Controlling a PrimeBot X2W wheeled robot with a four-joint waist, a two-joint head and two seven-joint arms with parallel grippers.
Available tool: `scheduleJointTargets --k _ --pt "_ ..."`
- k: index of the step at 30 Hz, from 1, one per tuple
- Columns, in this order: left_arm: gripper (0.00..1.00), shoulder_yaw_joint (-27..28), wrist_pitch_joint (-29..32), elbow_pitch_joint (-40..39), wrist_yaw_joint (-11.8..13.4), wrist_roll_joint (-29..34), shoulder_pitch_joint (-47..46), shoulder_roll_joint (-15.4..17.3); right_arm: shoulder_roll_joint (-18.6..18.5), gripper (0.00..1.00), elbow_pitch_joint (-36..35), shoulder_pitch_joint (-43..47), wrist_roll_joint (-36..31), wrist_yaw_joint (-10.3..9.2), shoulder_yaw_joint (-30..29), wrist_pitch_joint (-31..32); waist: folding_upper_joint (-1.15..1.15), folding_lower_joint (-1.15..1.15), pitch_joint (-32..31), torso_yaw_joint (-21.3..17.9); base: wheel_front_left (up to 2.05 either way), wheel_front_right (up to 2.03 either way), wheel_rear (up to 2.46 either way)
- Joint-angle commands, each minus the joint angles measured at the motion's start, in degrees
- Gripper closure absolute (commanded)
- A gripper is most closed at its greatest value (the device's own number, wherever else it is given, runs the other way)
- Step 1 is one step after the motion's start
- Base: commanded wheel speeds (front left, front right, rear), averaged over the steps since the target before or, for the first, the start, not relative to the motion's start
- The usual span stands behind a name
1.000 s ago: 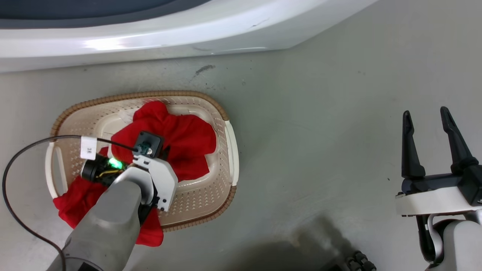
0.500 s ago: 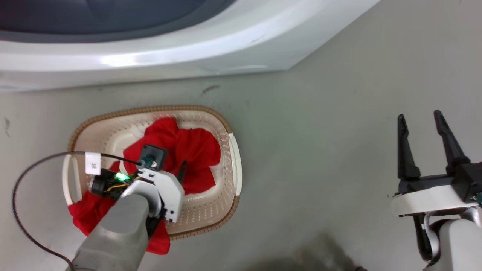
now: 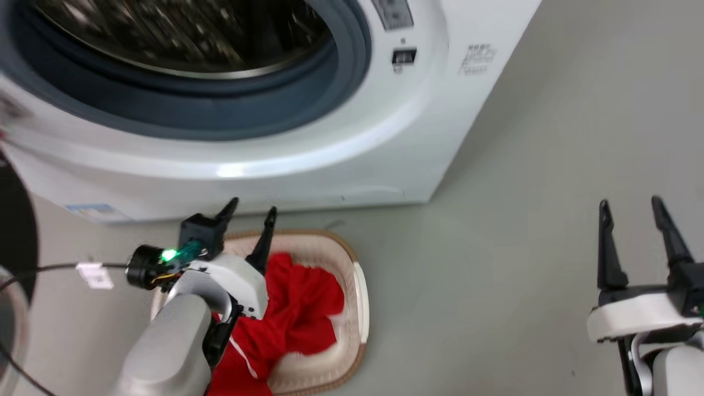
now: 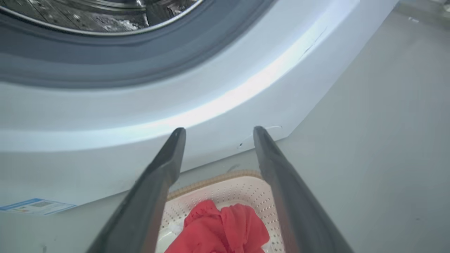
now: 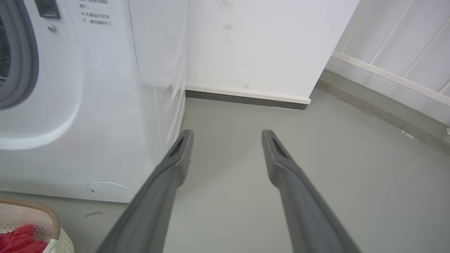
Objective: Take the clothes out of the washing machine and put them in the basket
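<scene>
The washing machine (image 3: 385,143) stands ahead with its porthole open, and the blurred steel drum (image 3: 181,33) shows bare metal. On the floor before it sits the basket (image 3: 360,297) with the red clothes (image 3: 300,313) heaped inside; one garment shows a white stripe. My left gripper (image 3: 252,208) hangs open over the basket's far rim, holding nothing. In the left wrist view that gripper (image 4: 218,130) points at the machine's front (image 4: 211,105), with the basket (image 4: 225,184) and clothes (image 4: 221,228) below it. My right gripper (image 3: 630,203) stands open over bare floor, well to the right.
The machine's dark-framed door (image 3: 16,247) hangs open at the far left. A black cable with a white tag (image 3: 94,273) runs to my left wrist. In the right wrist view my right gripper (image 5: 227,133) faces grey floor, a white wall (image 5: 246,45) and the machine's side (image 5: 154,70).
The camera has tilted up, bringing the porthole into view. My left gripper has risen out of the red clothes and now stands open above the basket's far rim. The clothes stay in the basket.
</scene>
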Motion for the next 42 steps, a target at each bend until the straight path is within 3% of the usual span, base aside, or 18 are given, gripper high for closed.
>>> scheduleJointTargets --k 1,4,13,20,24,28,42 --pt "0.0 1.08 -0.14 -1.49 0.37 0.5 1.21 0.04 0.01 0.0 0.16 1.18 -0.36 -0.06 0.1 -0.11 0.0 0.01 -6.29 2.25 0.0 0.0 0.0" --pt "0.0 4.83 -0.14 -6.96 0.47 2.01 4.68 0.01 0.02 0.0 0.29 2.31 -0.98 -0.06 0.22 -0.11 0.0 0.01 -9.88 3.76 0.0 0.0 0.0" --pt "0.0 15.99 -0.13 -23.33 3.95 8.33 17.39 -1.15 0.01 0.0 -4.11 7.16 2.62 -0.06 3.64 -0.11 0.0 0.01 -18.65 6.48 0.0 0.0 0.0" --pt "0.0 23.96 -0.15 -32.39 5.65 11.57 27.98 -4.5 0.03 0.0 -7.95 11.79 5.01 -0.06 6.33 -0.11 0.0 0.01 -22.32 7.35 0.0 0.0 0.0" --pt "0.0 27.41 -0.15 -35.99 5.97 12.71 32.74 -8.15 0.01 0.0 -9.17 13.6 6.22 -0.06 6.94 -0.11 0.0 0.01 -23.62 7.33 0.0 0.0 0.0" --pt "0.0 28.6 -0.15 -38.31 5.38 16.02 36.68 -10.52 0.02 0.0 -9.82 15.36 6.84 -0.06 7.53 -0.11 0.0 0.01 -24.58 7.27 0.0 0.0 0.0" --pt "0.0 28.2 -0.15 -37.76 2.94 20.95 38.16 -11.49 0.02 0.0 -7.98 15.97 5.58 -0.06 7.64 -0.11 0.0 0.01 -24.98 6.84 0.0 0.0 0.0"
